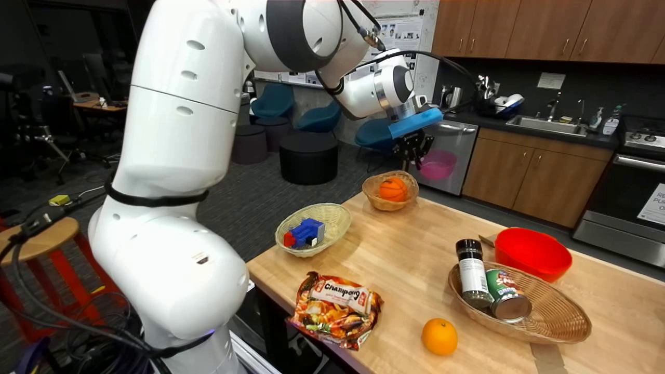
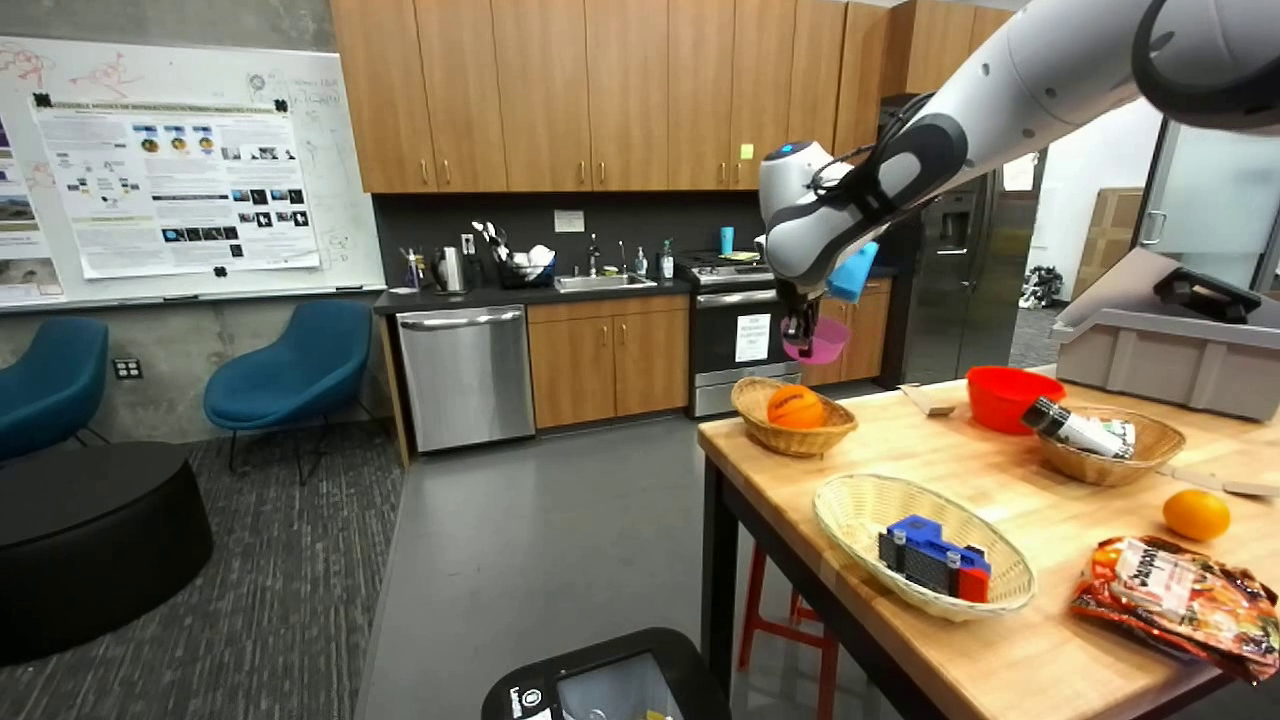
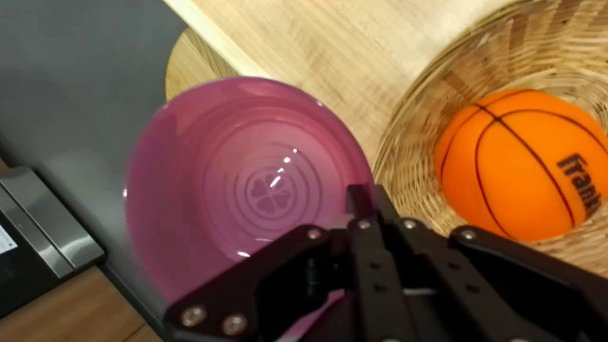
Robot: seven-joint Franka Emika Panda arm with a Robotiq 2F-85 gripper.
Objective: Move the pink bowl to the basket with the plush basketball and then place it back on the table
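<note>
My gripper [image 3: 373, 197] is shut on the rim of the pink bowl [image 3: 256, 156], one finger inside and one outside. The pink bowl hangs in the air in both exterior views [image 1: 439, 164] [image 2: 828, 342], higher than the basket. The basket [image 3: 413, 142] stands at a corner of the table [image 1: 415, 249] with the plush basketball [image 3: 513, 166] in it; both show in the exterior views too, the basket [image 1: 387, 205] and the ball [image 2: 796, 407]. In the wrist view the bowl is beside the basket, overlapping the table edge and the floor. The bowl looks empty.
A pale basket with a blue toy [image 1: 307, 232], a Champong packet [image 1: 337, 309] and an orange [image 1: 439, 336] are on the table. A red bowl [image 1: 532, 252] stands beside an oval basket [image 1: 561, 319] holding a shaker and a can. A grey bin [image 2: 1180, 360] is behind.
</note>
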